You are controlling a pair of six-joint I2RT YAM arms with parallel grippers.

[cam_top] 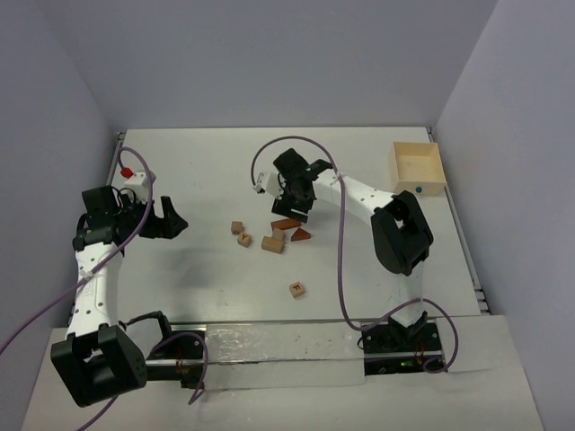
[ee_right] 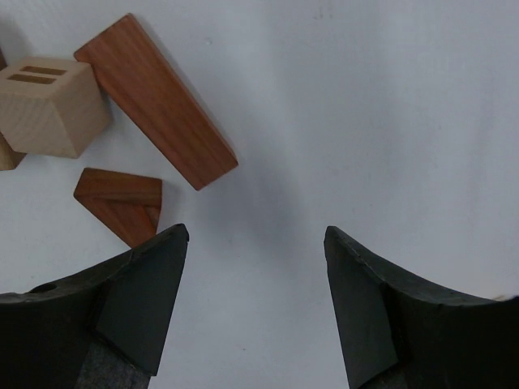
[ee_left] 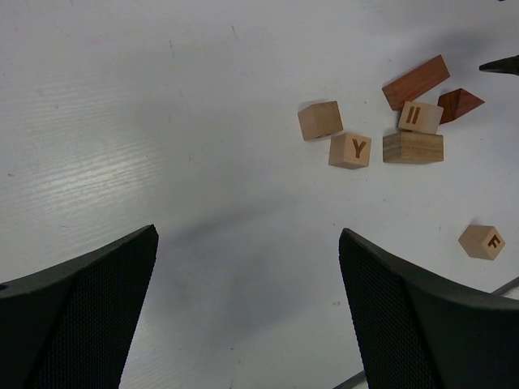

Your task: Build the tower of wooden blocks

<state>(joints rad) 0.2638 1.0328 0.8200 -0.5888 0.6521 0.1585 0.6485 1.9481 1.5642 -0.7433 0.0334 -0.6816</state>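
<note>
No wood block tower is in view; the wood blocks lie loose mid-table. A reddish-brown bar (cam_top: 287, 224) (ee_right: 154, 97), a wedge (cam_top: 300, 235) (ee_right: 122, 198), a tan cube with two bars (ee_right: 50, 105) (ee_left: 420, 117) and a tan oblong (cam_top: 272, 243) (ee_left: 413, 148) lie together. To their left are a plain cube (ee_left: 319, 120) and a Y cube (ee_left: 350, 150). An F cube (cam_top: 296, 289) (ee_left: 482, 241) lies apart, nearer the arms. My right gripper (cam_top: 295, 214) (ee_right: 255, 231) hovers open beside the bar and wedge, with only bare table between its fingers. Well left of the blocks, my left gripper (cam_top: 178, 222) (ee_left: 247, 235) is wide open and holds nothing.
An open light-wood box (cam_top: 418, 168) stands at the far right of the table. Purple cables loop over both arms. Grey walls close in the table at the back and on both sides.
</note>
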